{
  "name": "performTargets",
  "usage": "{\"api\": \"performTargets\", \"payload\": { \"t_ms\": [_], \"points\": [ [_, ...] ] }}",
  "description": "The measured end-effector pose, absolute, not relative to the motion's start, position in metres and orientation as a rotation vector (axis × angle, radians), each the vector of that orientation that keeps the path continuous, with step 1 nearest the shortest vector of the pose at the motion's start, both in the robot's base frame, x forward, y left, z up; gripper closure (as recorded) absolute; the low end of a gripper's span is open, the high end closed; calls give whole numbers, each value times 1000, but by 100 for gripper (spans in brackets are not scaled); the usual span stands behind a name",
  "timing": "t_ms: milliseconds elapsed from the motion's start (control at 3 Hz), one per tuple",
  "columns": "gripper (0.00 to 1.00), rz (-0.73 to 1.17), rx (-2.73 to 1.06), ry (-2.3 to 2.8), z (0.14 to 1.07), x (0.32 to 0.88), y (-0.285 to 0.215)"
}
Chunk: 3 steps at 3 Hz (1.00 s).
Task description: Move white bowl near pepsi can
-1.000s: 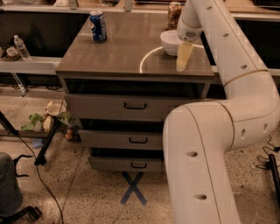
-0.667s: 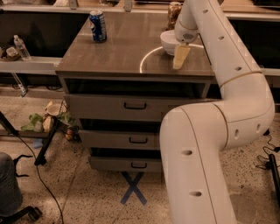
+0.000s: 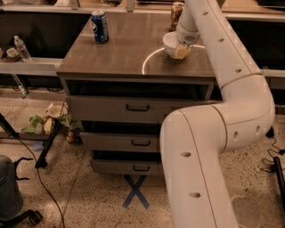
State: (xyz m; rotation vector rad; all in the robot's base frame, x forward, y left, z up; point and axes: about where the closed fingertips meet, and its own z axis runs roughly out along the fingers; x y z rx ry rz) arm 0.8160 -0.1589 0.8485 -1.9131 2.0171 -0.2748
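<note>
End effector (image 3: pixel 181 50): pale yellowish tip on a glossy white, rounded arm (image 3: pixel 240 89), set against the right rim of the white bowl (image 3: pixel 170 43). How far it is open, and whether it holds the bowl, cannot be told.

White bowl: small, round and glossy, at the right of the desk (image 3: pixel 120 58).

Desk: smooth brown top with three grey drawers (image 3: pixel 138 107) below.

Pepsi can (image 3: pixel 99 26): blue cylinder, upright, left rear corner, well apart from the bowl.

Brownish-orange can (image 3: pixel 177 13): upright, just behind the bowl.
</note>
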Motion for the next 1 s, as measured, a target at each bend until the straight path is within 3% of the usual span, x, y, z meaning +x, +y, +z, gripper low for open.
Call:
{"api": "performTargets", "payload": {
  "t_ms": [333,1000],
  "points": [
    [99,-319,-1925,2003,854,821,-158],
    [100,-407,-2024,1547,924,846,-74]
  ]
}}
